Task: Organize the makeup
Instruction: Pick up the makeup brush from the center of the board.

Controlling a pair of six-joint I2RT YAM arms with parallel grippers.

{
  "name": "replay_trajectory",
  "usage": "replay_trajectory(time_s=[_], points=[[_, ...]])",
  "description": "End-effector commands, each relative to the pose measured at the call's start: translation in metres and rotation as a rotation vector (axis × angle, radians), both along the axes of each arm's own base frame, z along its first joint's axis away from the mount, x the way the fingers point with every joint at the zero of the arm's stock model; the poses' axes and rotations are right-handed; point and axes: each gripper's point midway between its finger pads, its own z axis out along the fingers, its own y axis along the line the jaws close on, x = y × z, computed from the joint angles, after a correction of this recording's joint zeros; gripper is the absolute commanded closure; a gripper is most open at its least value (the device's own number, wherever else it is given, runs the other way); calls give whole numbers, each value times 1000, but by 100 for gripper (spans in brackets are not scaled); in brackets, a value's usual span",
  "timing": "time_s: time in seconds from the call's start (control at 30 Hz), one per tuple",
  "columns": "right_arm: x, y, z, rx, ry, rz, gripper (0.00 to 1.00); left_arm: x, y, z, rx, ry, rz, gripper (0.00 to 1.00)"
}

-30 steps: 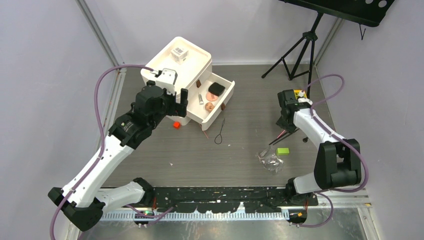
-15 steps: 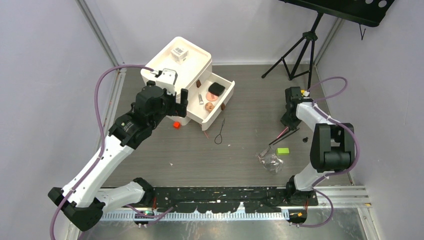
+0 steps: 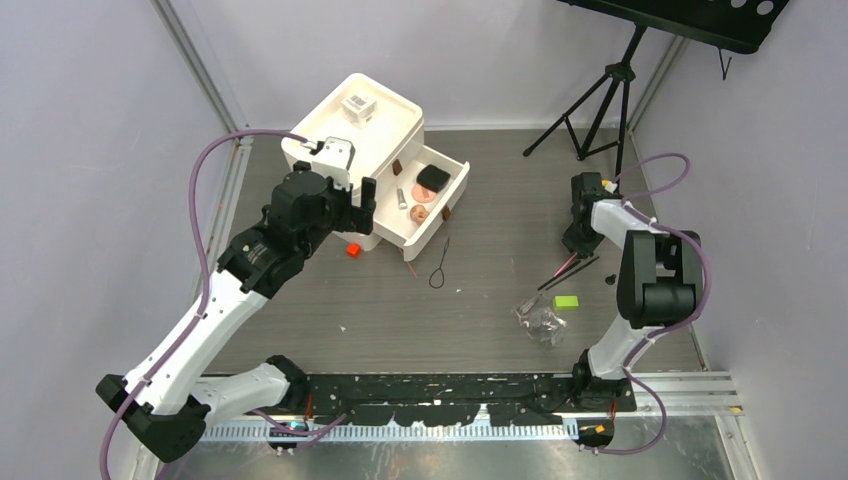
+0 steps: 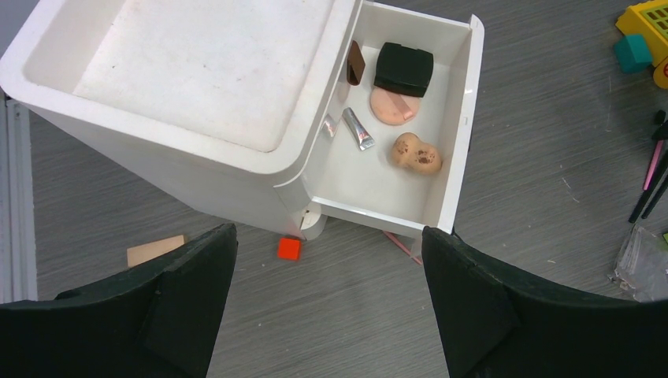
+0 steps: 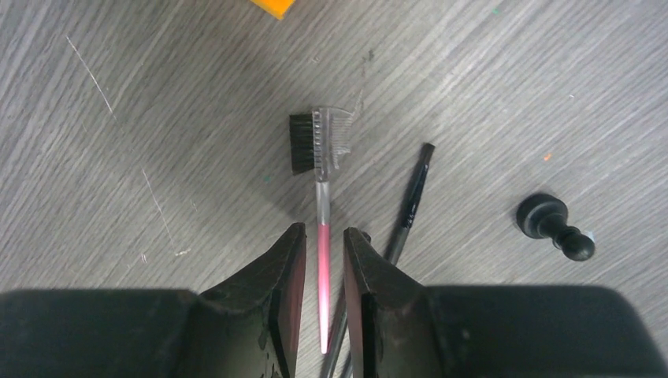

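Drawer (image 4: 455, 150) stands pulled out of the white organizer (image 4: 197, 71), holding a black compact (image 4: 404, 68), pink puff (image 4: 388, 107), peach sponge (image 4: 416, 153) and small tube (image 4: 357, 129); barcoded box (image 3: 358, 106) sits in the top tray. Left hand (image 4: 328, 244) hangs spread wide near the drawer. Right hand (image 5: 323, 235) is narrowed around the pink brush (image 5: 319, 157) handle on the surface (image 3: 480, 300), slim gap either side, black pencil (image 5: 411, 197) just beside.

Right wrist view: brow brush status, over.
Left gripper open, near drawer. Right gripper open, astride brow brush handle, not yet clamped. Black pencil alongside, close.
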Motion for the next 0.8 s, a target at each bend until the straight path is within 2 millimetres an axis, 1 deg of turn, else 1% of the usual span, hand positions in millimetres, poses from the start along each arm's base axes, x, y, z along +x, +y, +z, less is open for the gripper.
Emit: replay_trajectory(time_s=[0.0, 0.17, 0.3, 0.4, 0.43, 0.5, 0.53, 0.63, 0.77], points=[[22, -8, 7, -30, -47, 4, 71, 2, 3, 14, -25, -50, 13, 11], [23, -4, 0, -5, -31, 16, 74, 2, 4, 14, -23, -52, 16, 11], [18, 7, -3, 44, -36, 31, 80, 2, 4, 14, -24, -52, 15, 11], [13, 19, -6, 61, -27, 54, 82, 1, 3, 14, -27, -51, 11, 11], [11, 24, -7, 64, -20, 67, 84, 1, 3, 14, -28, -52, 11, 11], [8, 26, -10, 73, -12, 67, 88, 1, 3, 15, -29, -52, 10, 11], [8, 38, -11, 77, -9, 97, 90, 1, 3, 15, -29, -53, 11, 11], [5, 51, -12, 67, -2, 136, 93, 1, 3, 15, -29, -53, 10, 11], [4, 73, -9, 49, 11, 203, 95, 1, 2, 15, -30, -53, 8, 11]])
